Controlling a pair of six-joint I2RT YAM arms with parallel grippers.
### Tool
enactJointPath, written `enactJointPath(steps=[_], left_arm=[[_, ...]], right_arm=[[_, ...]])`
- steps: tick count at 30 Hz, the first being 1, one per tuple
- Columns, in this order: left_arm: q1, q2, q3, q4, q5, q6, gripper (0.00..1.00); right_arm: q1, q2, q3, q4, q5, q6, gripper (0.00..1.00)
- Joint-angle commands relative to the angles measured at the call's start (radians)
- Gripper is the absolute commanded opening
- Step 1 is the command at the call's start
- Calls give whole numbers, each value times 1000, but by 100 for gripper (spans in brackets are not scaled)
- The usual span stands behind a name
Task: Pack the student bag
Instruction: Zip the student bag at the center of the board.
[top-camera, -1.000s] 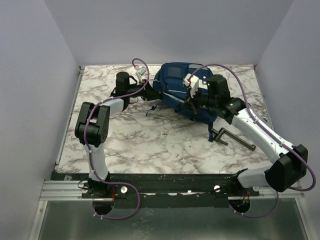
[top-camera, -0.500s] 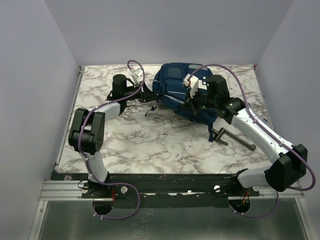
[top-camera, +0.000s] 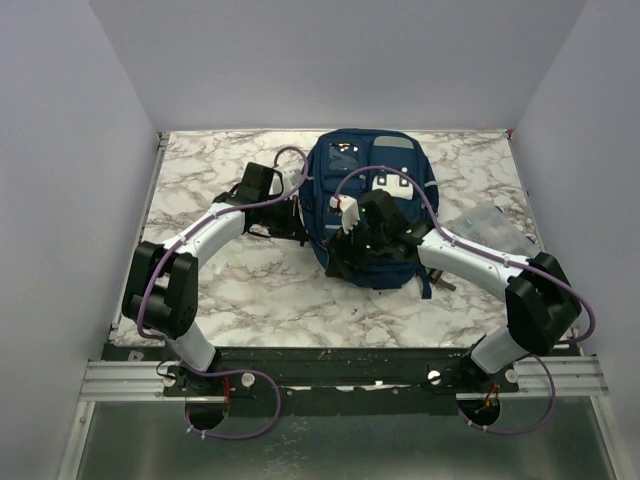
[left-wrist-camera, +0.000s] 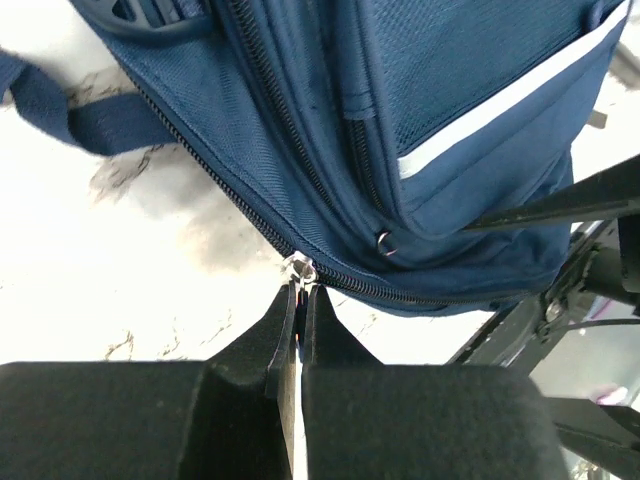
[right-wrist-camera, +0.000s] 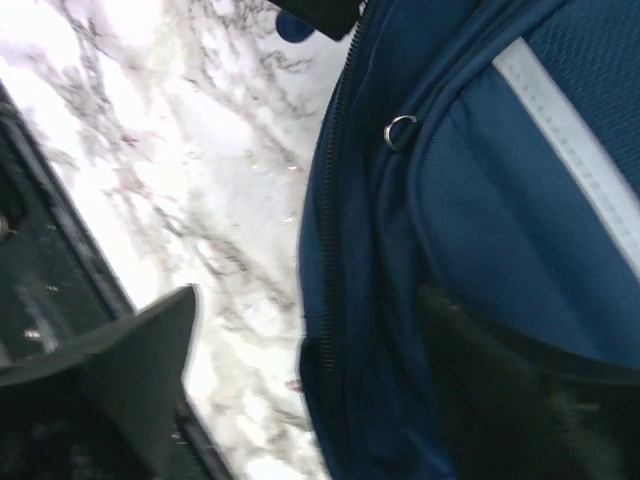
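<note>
The student bag (top-camera: 375, 165) lies flat on the marble table, navy with grey stripes, front side up. My left gripper (top-camera: 300, 215) is at the bag's left edge and is shut on the silver zipper pull (left-wrist-camera: 300, 268) of the main zip. The right gripper (top-camera: 345, 235) hovers over the bag's near left corner and stands open. In the right wrist view the bag's zipped edge (right-wrist-camera: 335, 250) runs between the gripper's two fingers; one finger (right-wrist-camera: 120, 380) is over the bare table and the other (right-wrist-camera: 520, 400) is against the bag's fabric.
A clear plastic pouch (top-camera: 490, 225) lies at the right of the bag. A dark strap (left-wrist-camera: 90, 115) trails from the bag onto the table by my left gripper. Grey walls close in the table on three sides.
The bag has dropped flat and slid toward the near side. My right gripper has opened and swung left and nearer. The left gripper closed on the zipper pull.
</note>
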Motion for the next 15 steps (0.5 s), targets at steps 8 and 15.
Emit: enactJointPath(steps=[8,15], left_arm=[[-29,-150,-150,-22,-62,-10,0],[-31,-226,-310,209,60,-159,0]], right_arm=[[1,138,205,27,343,698,98],[1,250,136,238,396,880,66]])
